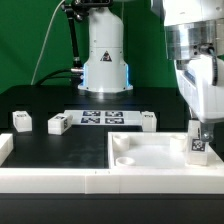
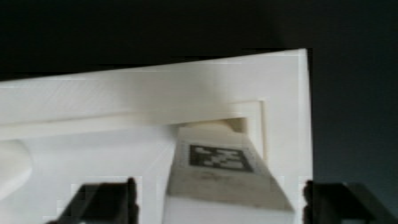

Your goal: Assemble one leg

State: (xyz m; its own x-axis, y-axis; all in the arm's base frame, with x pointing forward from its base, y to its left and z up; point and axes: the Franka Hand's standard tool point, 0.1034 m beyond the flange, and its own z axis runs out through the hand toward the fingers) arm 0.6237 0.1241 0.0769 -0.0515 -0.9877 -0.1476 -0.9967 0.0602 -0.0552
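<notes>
A leg point(image 1: 197, 144), a small white post with a black-and-white tag, stands upright in the corner socket of the large white square piece point(image 1: 150, 160) at the exterior view's right. My gripper point(image 1: 197, 127) is straight above it, its fingers down at the leg's top. In the wrist view the leg point(image 2: 222, 160) stands between my two dark fingers point(image 2: 103, 200), with a gap on each side. The gripper point(image 2: 221, 192) is open and does not touch the leg. The white piece's corner shows in the wrist view behind the leg.
Three more legs lie on the black table: two at the exterior view's left point(image 1: 21, 121) point(image 1: 58, 124) and one by the marker board's right end point(image 1: 148, 120). The marker board point(image 1: 100, 118) lies mid-table. The robot base point(image 1: 105, 55) stands behind. A white fence point(image 1: 50, 180) runs along the front.
</notes>
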